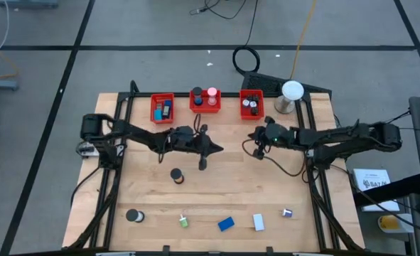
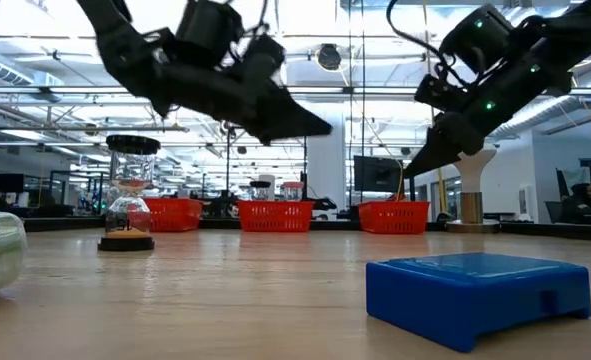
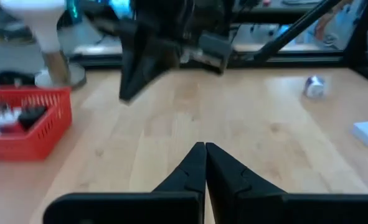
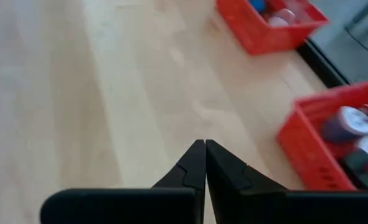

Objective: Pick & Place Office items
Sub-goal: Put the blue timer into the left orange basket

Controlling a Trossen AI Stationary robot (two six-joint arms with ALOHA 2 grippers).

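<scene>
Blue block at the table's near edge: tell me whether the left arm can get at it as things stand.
Probably yes. The blue block lies on bare wood, a white block close beside it, and the left pincer hangs shut and empty above the table; it must open first.

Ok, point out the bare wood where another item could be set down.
Free: the wide patch between the hourglass and the table's right edge, above the front row. Also the left strip under the left gripper. Crowded: the front row from black roll to blue block, and the red bins.
</scene>
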